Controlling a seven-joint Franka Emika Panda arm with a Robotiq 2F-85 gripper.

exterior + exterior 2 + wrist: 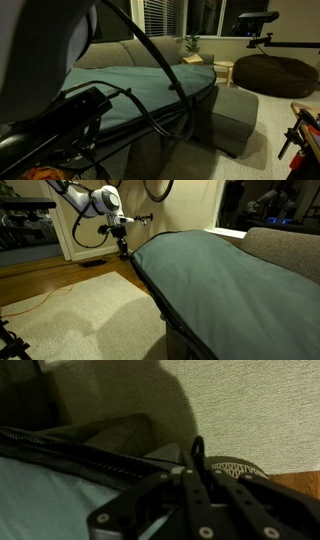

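Note:
A teal cover (215, 275) with a black zip edge (150, 285) lies over the grey couch (285, 245); it also shows as the teal cover (130, 85). My gripper (123, 248) hangs off the couch's end, at the tip of that black edge. In the wrist view my gripper (196, 468) is shut, and a small black loop (197, 448) sticks up from between the fingertips. The black zip edge (70, 452) runs from the left toward the jaws, with teal cover (30, 500) below it. How the loop joins the edge is hidden by the fingers.
A cream rug (90, 315) and wood floor (35, 280) with an orange cable (40, 302) lie beside the couch. A white mesh object (240, 465) sits on the floor under the gripper. A brown beanbag (272, 72), a small side table (223, 68) and a plant (192, 44) stand beyond the couch.

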